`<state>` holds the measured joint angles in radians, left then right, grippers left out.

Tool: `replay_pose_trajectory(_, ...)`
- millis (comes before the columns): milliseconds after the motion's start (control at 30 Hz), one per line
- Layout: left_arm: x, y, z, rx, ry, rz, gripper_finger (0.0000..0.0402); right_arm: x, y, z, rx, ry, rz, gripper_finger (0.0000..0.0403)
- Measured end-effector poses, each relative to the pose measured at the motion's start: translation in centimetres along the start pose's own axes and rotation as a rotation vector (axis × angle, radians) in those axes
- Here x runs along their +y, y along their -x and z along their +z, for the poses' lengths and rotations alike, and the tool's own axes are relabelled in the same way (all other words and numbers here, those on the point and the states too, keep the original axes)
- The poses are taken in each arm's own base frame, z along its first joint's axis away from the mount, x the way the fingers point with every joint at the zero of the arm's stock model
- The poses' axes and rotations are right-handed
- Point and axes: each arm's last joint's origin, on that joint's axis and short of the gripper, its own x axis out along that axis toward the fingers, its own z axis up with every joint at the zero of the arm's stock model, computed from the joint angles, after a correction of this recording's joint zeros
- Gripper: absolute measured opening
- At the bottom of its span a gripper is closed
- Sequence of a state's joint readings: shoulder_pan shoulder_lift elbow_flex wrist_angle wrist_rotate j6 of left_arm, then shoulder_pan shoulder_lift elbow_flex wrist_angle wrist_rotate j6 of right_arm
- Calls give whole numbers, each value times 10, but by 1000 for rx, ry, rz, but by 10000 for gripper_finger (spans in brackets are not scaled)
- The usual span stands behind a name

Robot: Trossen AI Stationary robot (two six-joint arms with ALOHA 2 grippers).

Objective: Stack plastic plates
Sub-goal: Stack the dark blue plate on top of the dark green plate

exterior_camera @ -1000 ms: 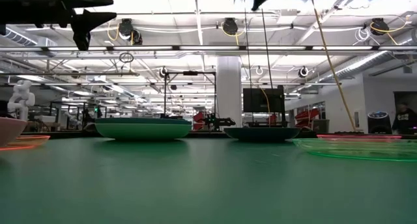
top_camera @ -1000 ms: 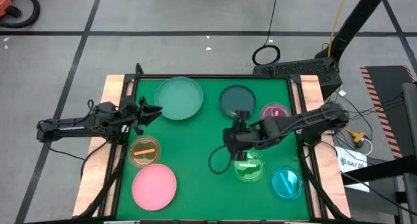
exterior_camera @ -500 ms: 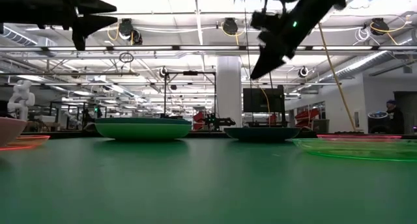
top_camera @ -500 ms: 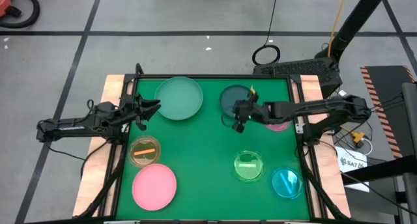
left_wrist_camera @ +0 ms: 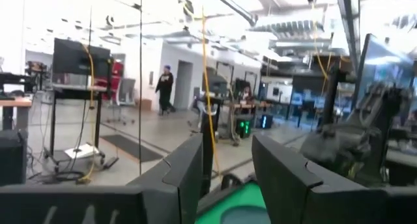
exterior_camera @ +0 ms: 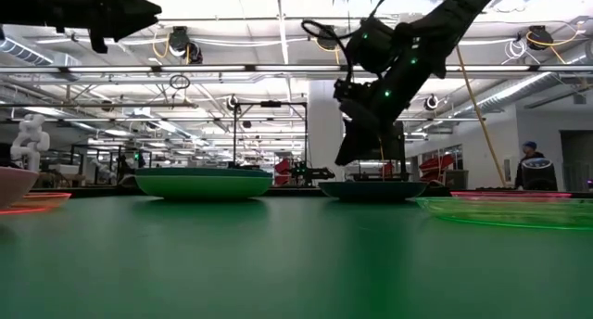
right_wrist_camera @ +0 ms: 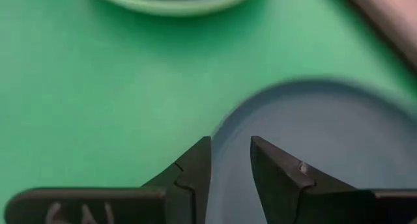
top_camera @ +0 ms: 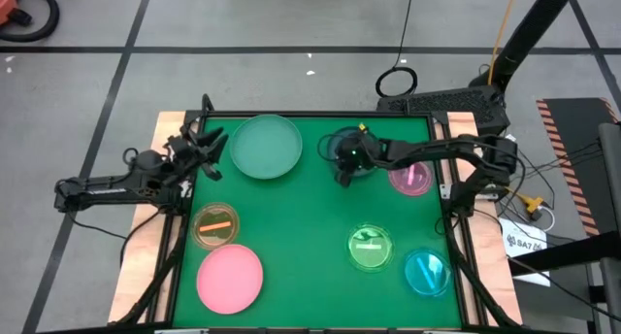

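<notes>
A dark teal mid-sized plate (top_camera: 351, 148) lies flat at the far middle of the green table. My right gripper (top_camera: 343, 171) hovers open over its near-left rim (right_wrist_camera: 225, 129), one finger outside the plate and one over its inside; in the low view (exterior_camera: 346, 158) it is above the plate (exterior_camera: 372, 189). A large light green plate with a grey-teal one in it (top_camera: 265, 147) lies far left. My left gripper (top_camera: 206, 145) is open and empty, high up beside that plate. Small magenta (top_camera: 409, 176), green (top_camera: 371, 249), cyan (top_camera: 427, 272) and amber (top_camera: 215, 225) plates and a large pink plate (top_camera: 230, 278) lie apart.
Bare green mat (top_camera: 291, 217) lies in the table's middle. Black frame rails (top_camera: 179, 247) run along the table's left and right sides. A person (exterior_camera: 530, 166) stands in the room behind the table.
My right gripper has gone from over the small green plate toward the far edge, to the dark teal plate, and has come down close above its rim. My left gripper has gone a little toward the far left corner and turned. No plate has moved.
</notes>
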<state>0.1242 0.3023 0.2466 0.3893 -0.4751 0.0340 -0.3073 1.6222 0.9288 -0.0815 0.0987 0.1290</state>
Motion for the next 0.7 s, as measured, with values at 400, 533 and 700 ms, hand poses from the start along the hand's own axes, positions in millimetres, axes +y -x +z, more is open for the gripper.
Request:
replay_pose_trajectory(400, 0, 0, 7, -70, -84, 6, 138, 16, 9, -1, 163, 121, 35, 178)
replay_pose_trajectory(533, 0, 0, 7, -69, -106, 7, 138, 20, 1, -7, 203, 183, 8, 177)
replay_pose_trajectory(700, 0, 0, 6, -55, -117, 5, 138, 21, -10, -14, 235, 211, -100, 165)
